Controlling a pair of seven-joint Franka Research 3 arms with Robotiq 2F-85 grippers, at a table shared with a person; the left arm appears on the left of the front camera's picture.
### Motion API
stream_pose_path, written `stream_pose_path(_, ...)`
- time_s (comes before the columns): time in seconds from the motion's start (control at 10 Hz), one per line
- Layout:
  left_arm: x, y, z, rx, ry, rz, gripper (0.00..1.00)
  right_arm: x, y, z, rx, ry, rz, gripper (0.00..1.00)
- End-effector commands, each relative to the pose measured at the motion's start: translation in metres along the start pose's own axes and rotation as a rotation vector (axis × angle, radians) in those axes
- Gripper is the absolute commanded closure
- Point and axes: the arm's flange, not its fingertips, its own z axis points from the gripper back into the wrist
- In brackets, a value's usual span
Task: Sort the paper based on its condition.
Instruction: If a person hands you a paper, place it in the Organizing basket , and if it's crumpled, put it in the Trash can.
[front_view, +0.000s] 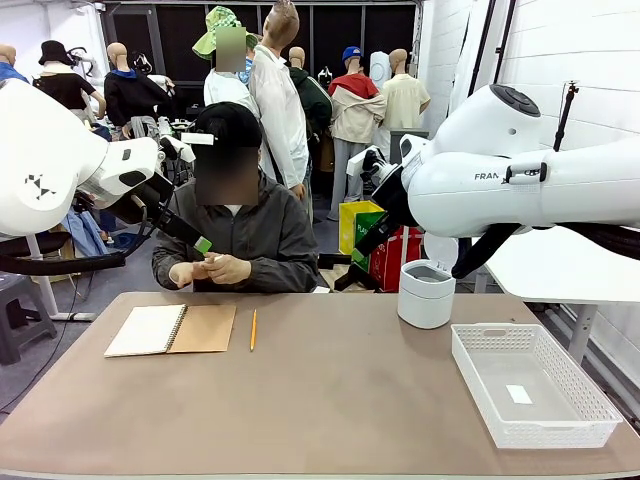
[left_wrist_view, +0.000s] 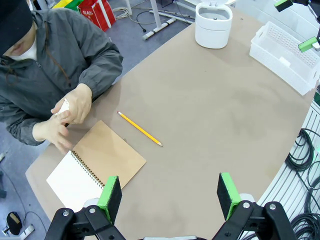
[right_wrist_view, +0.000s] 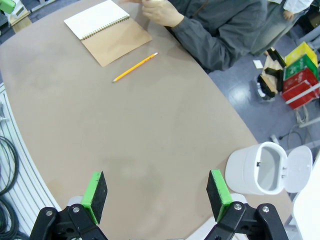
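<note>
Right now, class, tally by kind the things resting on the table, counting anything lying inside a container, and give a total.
spiral notebook: 1
pencil: 1
white bin: 1
white basket: 1
small white slip in the basket: 1
Total: 5

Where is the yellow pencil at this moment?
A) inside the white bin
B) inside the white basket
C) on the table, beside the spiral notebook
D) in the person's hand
C: the pencil lies flat on the table, next to the notebook but not touching it.
</note>
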Motion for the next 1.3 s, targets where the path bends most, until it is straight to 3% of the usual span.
stream_pose_path(0.0,0.0007,0.0019,0.001,-0.005,0.001,0.003,0.0,0.0009,-0.0002,0.0004,-0.009,0.009,0.0,0.0)
stream_pose_path(1.2,0.0007,0.0019,0.001,-0.005,0.001,0.003,0.0,0.0009,-0.0002,0.0004,-0.009,0.009,0.0,0.0)
